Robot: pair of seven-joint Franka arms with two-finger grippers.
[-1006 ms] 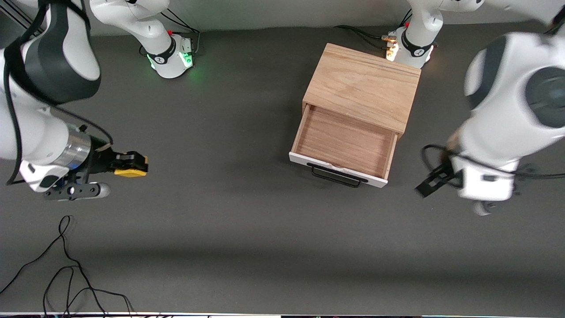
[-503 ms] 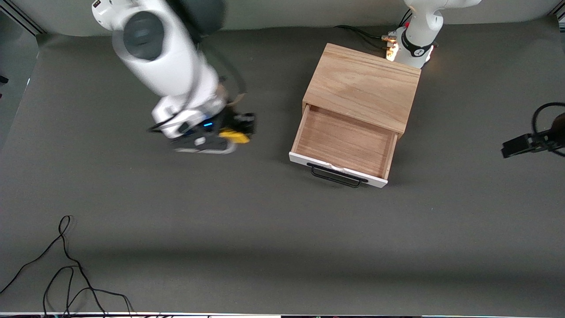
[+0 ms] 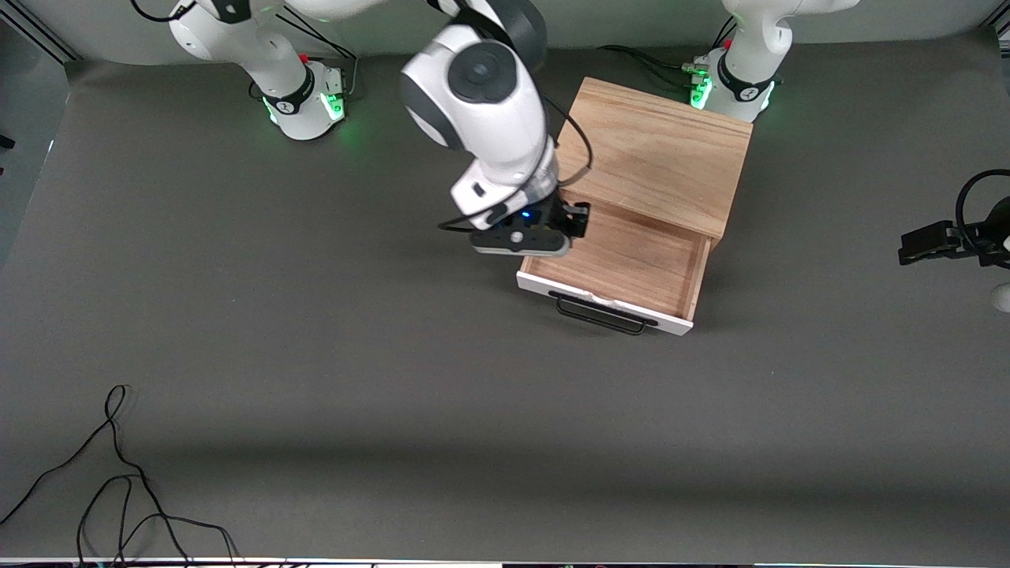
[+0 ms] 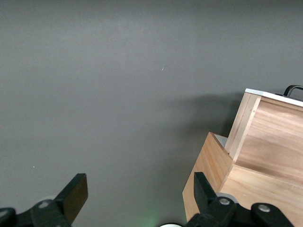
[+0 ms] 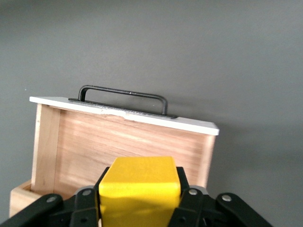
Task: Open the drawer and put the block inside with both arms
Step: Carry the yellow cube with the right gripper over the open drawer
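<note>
Presently, block (image 5: 138,187): small yellow cube, clamped between the fingers of the right pincer (image 3: 570,222), held in the air over the open drawer (image 3: 631,260), at its corner toward the right arm's end of the worktop (image 3: 316,379). Drawer: pulled out of the wooden box (image 3: 655,154), tray bare, white front panel and black handle (image 3: 604,315) facing the front camera. Left pincer (image 3: 927,243): released, fingers spread and holding nothing, waiting over the worktop toward the left arm's end, well apart from the box. Loose black cable (image 3: 118,473): lying on the worktop near the front camera, toward the right arm's end.
</note>
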